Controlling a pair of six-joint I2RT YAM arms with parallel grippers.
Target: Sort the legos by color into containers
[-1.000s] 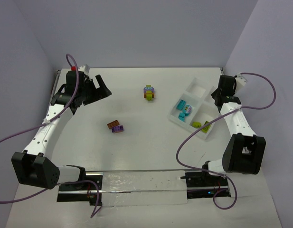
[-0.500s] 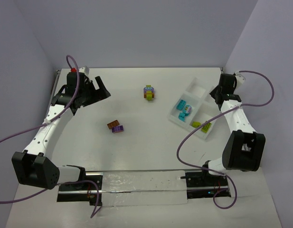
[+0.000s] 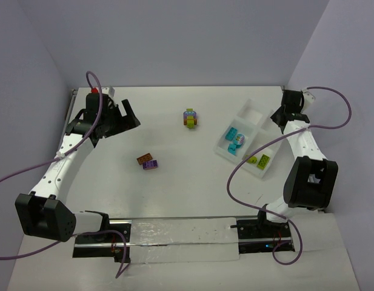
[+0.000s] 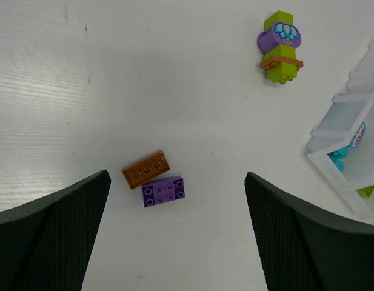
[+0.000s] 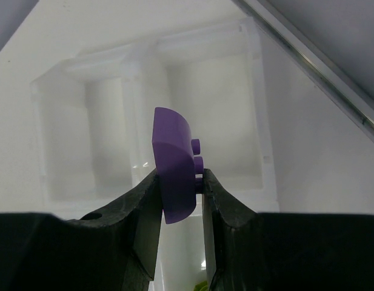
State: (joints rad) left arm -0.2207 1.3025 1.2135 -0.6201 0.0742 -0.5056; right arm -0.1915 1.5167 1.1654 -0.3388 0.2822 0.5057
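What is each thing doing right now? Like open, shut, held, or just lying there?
left gripper: open, holding nothing
right gripper: shut, pinching a brick
held purple brick: gripped, not yet in the tray
orange brick: loose on the table, unsorted
loose purple brick: lying beside the orange brick
clump: stacked together, unsorted
cyan bricks: in a tray compartment
lime green bricks: in another compartment

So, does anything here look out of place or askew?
Only mildly: the white tray sits rotated against the edges of the table, and one multicoloured clump lies on the table with its bricks stuck together. Nothing looks spilled or broken.
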